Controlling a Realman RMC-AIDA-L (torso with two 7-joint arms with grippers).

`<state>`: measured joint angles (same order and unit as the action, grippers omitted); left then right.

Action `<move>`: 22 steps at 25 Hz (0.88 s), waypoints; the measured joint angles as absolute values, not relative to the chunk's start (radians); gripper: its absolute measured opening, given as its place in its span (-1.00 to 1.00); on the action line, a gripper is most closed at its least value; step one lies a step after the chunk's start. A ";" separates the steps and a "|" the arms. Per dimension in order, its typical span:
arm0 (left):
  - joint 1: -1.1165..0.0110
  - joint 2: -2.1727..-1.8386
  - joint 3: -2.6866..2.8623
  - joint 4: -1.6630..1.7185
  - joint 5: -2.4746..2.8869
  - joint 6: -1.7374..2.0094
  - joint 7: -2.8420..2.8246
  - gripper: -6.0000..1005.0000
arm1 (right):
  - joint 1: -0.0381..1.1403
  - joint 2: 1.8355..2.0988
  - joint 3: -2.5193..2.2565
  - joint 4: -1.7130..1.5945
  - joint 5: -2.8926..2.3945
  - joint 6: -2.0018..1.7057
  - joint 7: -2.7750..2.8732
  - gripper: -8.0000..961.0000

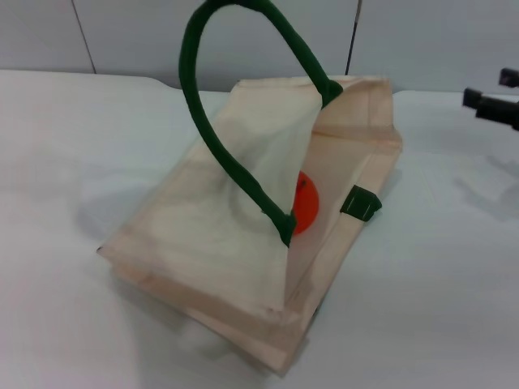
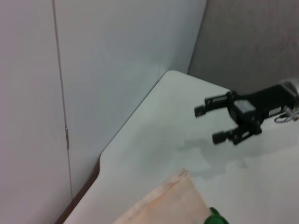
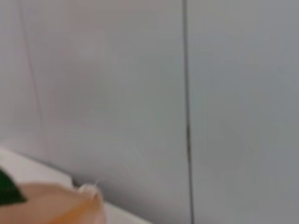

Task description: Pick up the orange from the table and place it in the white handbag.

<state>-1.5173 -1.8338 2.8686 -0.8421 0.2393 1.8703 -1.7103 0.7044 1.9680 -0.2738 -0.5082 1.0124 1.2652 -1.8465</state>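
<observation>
The white handbag (image 1: 219, 235) lies on the table (image 1: 65, 162) with its mouth held open. One dark green handle (image 1: 195, 89) arches up past the top of the head view. The orange (image 1: 306, 203) sits inside the bag's mouth, partly hidden by the raised cloth side. A small green tab (image 1: 360, 203) is on the bag's edge beside it. My right gripper (image 1: 486, 91) hovers at the far right, away from the bag, open and empty; it also shows in the left wrist view (image 2: 209, 123). My left gripper is out of view. A corner of the bag shows in the left wrist view (image 2: 163, 205).
Grey wall panels (image 1: 243, 32) stand behind the table's back edge. The table's far corner (image 2: 173, 74) shows in the left wrist view. The right wrist view shows the wall (image 3: 187, 93) and a bit of the bag (image 3: 60, 205).
</observation>
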 joint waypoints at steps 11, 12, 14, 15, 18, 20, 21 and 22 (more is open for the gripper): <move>-1.516 -1.857 2.867 -0.842 0.235 1.844 -1.733 -0.76 | 0.706 1.981 -0.220 -0.497 1.012 1.203 -1.875 0.84; -1.516 -1.858 2.867 -0.843 0.235 1.844 -1.735 -0.76 | 0.707 1.984 -0.220 -0.497 1.012 1.194 -1.875 0.83; -1.516 -1.859 2.868 -0.846 0.235 1.844 -1.745 -0.61 | 0.709 1.990 -0.218 -0.497 1.012 1.179 -1.876 0.84; -1.516 -1.858 2.868 -0.847 0.235 1.844 -1.749 -0.53 | 0.710 1.993 -0.216 -0.497 1.012 1.174 -1.876 0.84; -1.513 -1.856 2.867 -0.856 0.216 1.844 -1.752 -0.30 | 0.710 1.997 -0.179 -0.497 1.013 1.163 -1.878 0.84; -1.496 -1.863 2.867 -0.870 0.170 1.843 -1.744 -0.15 | 0.710 2.004 -0.125 -0.497 1.025 1.161 -1.899 0.84; -1.482 -1.869 2.867 -0.881 0.136 1.842 -1.738 -0.08 | 0.708 2.009 -0.098 -0.496 1.043 1.160 -1.921 0.84; -1.459 -1.880 2.867 -0.895 0.093 1.835 -1.732 0.00 | 0.705 2.013 -0.076 -0.491 1.067 1.160 -1.943 0.84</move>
